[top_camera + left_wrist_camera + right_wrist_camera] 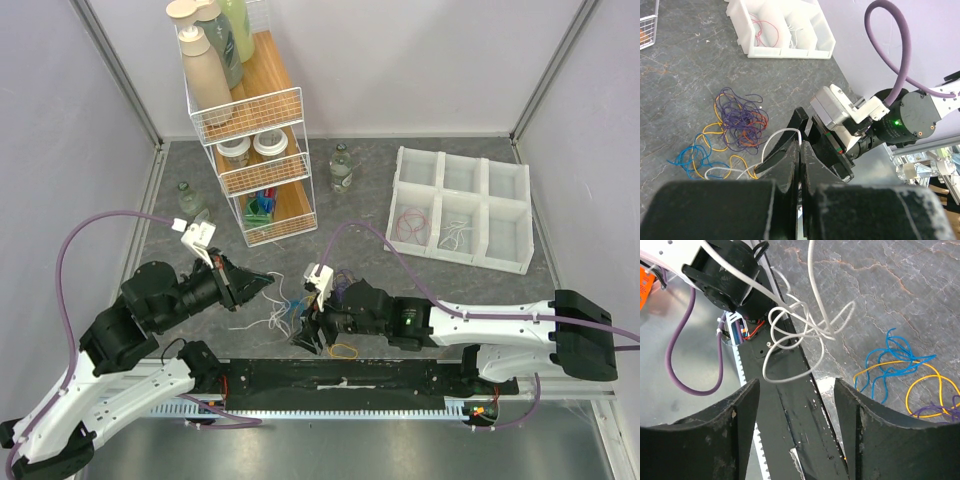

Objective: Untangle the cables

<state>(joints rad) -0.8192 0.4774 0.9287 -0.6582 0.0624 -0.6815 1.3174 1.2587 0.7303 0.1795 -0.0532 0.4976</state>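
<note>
The left gripper (800,150) pinches the white cord (782,134); the right gripper (797,432) is open over the cords (737,125)

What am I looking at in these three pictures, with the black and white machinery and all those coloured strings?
These are two robot arms fixed to the near edge of a grey table, each ending in two black fingers. The overhead picture comes from a camera above and behind them; the other two come from small cameras on each wrist, looking along that arm's own fingers.

The left arm's fingers are shut on a thin white cord, which runs from them down towards the table. The right arm's fingers stand apart with nothing between them, above more loops of white cord.

On the table lies a tangle of thin purple, yellow, blue and orange-red cords. Further back are a white plastic tray with six compartments, two of them with cords inside, a wire rack of bottles and jars, and two small glass bottles.
</note>
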